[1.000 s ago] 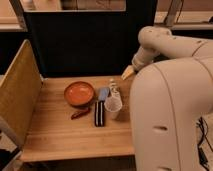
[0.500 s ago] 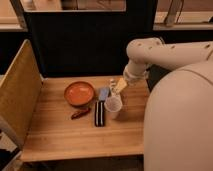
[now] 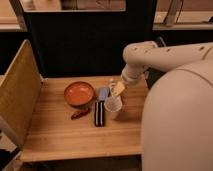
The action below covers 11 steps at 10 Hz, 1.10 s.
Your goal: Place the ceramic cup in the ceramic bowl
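The ceramic cup [image 3: 113,106] is small, white and tapered. It stands upright on the wooden table, right of the middle. The ceramic bowl [image 3: 79,93] is round and shallow, orange-red inside with a darker rim. It sits on the table to the left of the cup. My gripper [image 3: 117,89] hangs at the end of the white arm, just above and behind the cup's rim. The cup and the bowl stand apart, with other objects between them.
A dark rectangular packet [image 3: 99,113] lies left of the cup. A small red object [image 3: 80,114] lies in front of the bowl. A blue object [image 3: 103,93] and a slim white bottle [image 3: 111,82] are behind the cup. A woven panel [image 3: 17,95] stands at the table's [image 3: 75,137] left edge.
The arm has swung left over the table, bringing the gripper from the right to just above the cup. The cup and bowl have not moved.
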Each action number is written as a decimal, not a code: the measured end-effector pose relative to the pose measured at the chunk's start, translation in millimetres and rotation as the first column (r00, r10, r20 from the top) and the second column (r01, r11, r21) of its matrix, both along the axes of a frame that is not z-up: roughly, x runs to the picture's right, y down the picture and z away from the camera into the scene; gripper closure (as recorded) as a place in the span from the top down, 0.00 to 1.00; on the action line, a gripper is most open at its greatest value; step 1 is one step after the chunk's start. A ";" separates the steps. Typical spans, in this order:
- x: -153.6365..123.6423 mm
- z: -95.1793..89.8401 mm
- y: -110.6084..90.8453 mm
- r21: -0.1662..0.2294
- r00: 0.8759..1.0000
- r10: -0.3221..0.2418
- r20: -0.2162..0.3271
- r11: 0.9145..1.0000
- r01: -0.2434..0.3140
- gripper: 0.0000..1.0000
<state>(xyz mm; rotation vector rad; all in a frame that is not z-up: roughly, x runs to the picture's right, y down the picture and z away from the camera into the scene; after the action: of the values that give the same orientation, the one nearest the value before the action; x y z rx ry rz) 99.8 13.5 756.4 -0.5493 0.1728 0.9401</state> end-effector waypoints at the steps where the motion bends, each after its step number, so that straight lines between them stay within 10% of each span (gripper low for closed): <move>1: -13.1 8.5 9.4 -0.019 1.000 -0.014 0.021 1.000 0.015 0.80; 11: -15.0 92.9 58.7 -0.171 0.998 0.046 0.030 0.985 -0.040 0.77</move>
<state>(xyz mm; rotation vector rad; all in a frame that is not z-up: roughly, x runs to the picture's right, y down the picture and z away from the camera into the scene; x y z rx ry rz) 84.8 72.2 849.3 -0.7287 0.2125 0.9628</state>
